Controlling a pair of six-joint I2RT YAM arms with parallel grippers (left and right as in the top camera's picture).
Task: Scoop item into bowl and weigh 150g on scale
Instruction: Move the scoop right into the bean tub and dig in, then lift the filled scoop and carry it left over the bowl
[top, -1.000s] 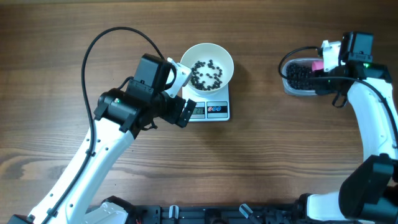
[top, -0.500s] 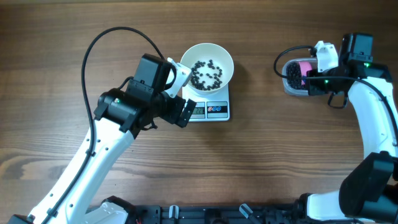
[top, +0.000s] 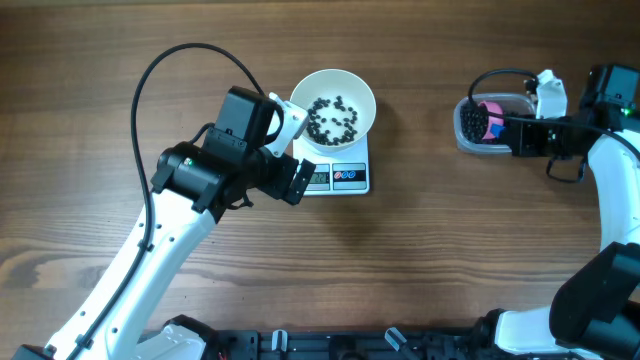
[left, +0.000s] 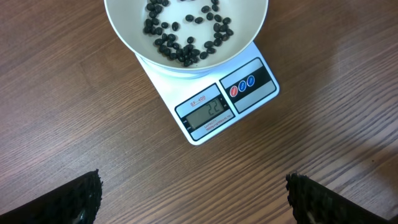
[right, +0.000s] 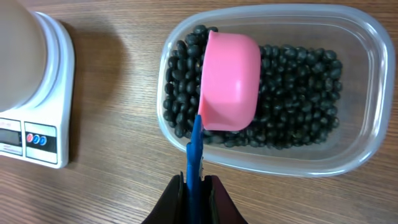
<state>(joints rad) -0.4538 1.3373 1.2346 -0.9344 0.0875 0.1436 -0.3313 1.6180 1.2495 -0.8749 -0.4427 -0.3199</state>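
1. I logged the left gripper (left: 196, 202) wide open and empty, hovering near the scale (left: 214, 102).
2. The bowl (top: 362, 95) sat on the scale with some black beans (left: 180, 50) inside.
3. The right gripper (right: 194, 199) was clamped on the blue handle of the pink scoop (right: 229, 81), which lay over the beans in the clear tub (right: 280, 12).

Bright even light, soft shadows, mild sheen on table (left: 354, 81).
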